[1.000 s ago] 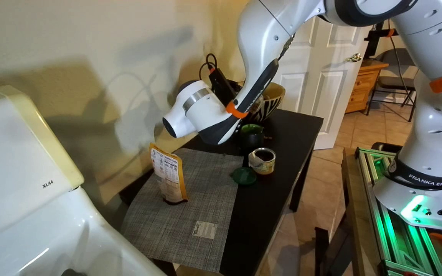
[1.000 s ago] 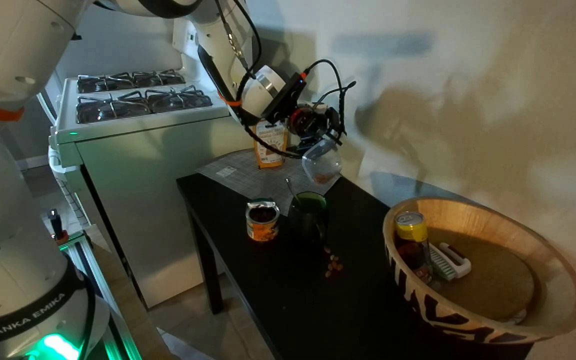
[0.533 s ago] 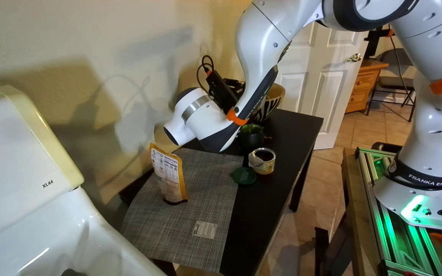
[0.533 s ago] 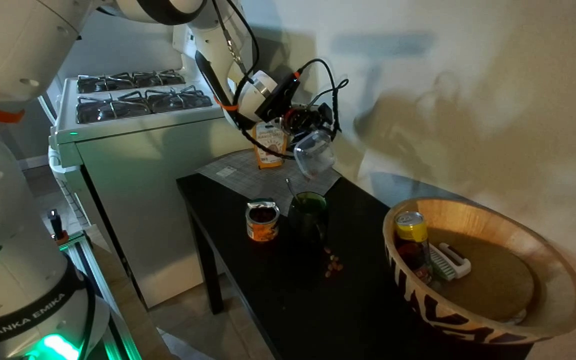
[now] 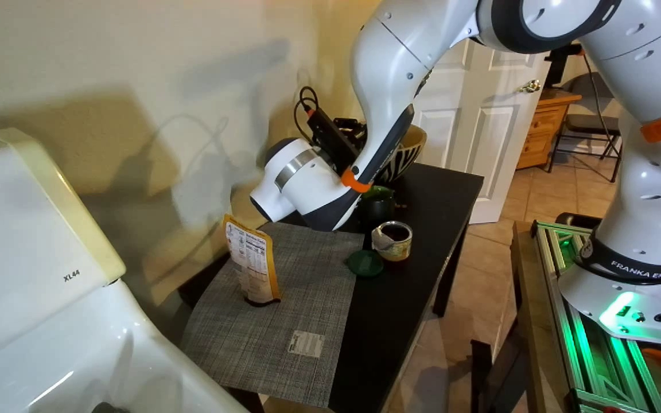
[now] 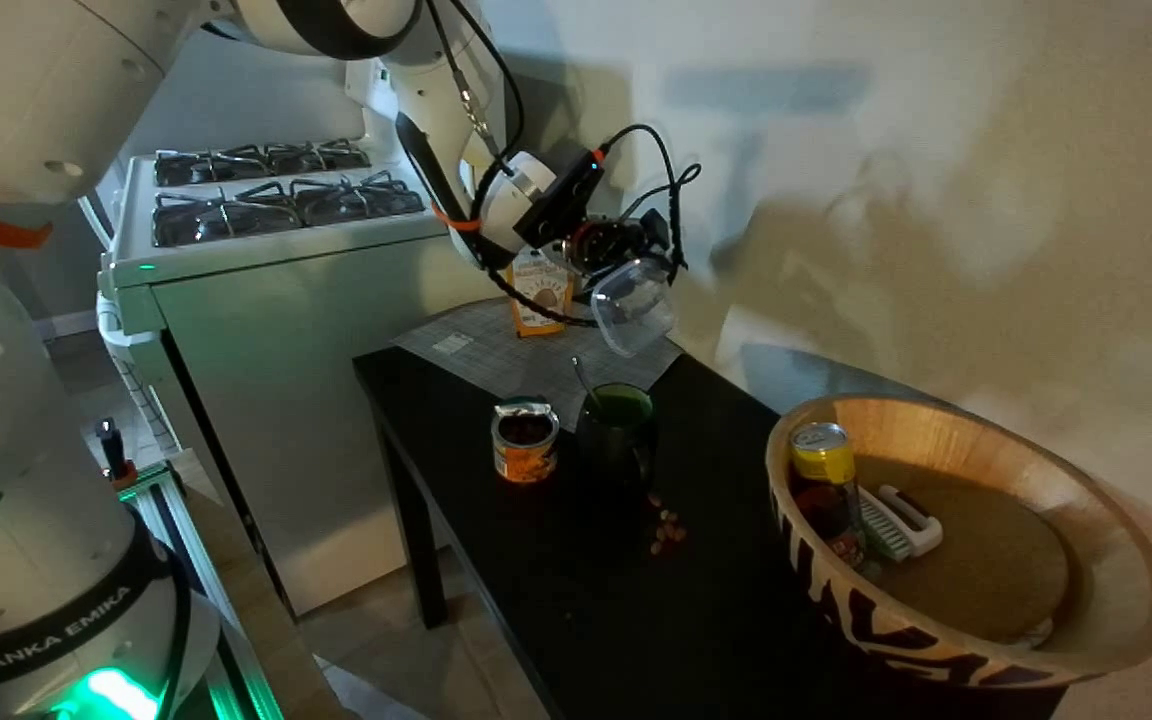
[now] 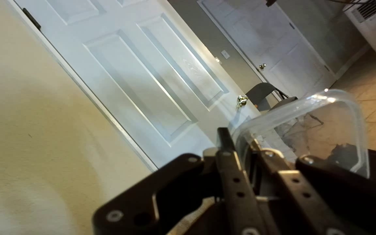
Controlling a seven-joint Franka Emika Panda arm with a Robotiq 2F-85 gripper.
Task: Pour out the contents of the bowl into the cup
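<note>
The bowl is a small clear plastic container (image 6: pixel 633 308). It also shows in the wrist view (image 7: pixel 356 130). My gripper (image 7: pixel 241 143) is shut on one wall of it, a finger on each side. The bowl is tilted steeply above the cup, its lower edge a little over the cup's rim in an exterior view; I see no pieces in it. The cup is a dark green mug (image 6: pixel 618 445) with a spoon (image 6: pixel 583 374) in it, upright on the black table (image 6: pixel 696 620). It also shows in an exterior view (image 5: pixel 376 211), where the arm hides the bowl and gripper.
Several small brown pieces (image 6: pixel 668 530) lie beside the mug. An open can (image 6: pixel 525 445) stands close by, with a green lid (image 5: pixel 365 263) near it. A pouch (image 5: pixel 252 261) stands on the grey mat (image 5: pixel 319 298). A large wooden bowl (image 6: pixel 1126 610) holds a drink can and a brush.
The arm has come down, and the bowl has shifted slightly left and tipped further over the mug. Brown contents seen at the bowl's lower edge a second ago no longer show.
</note>
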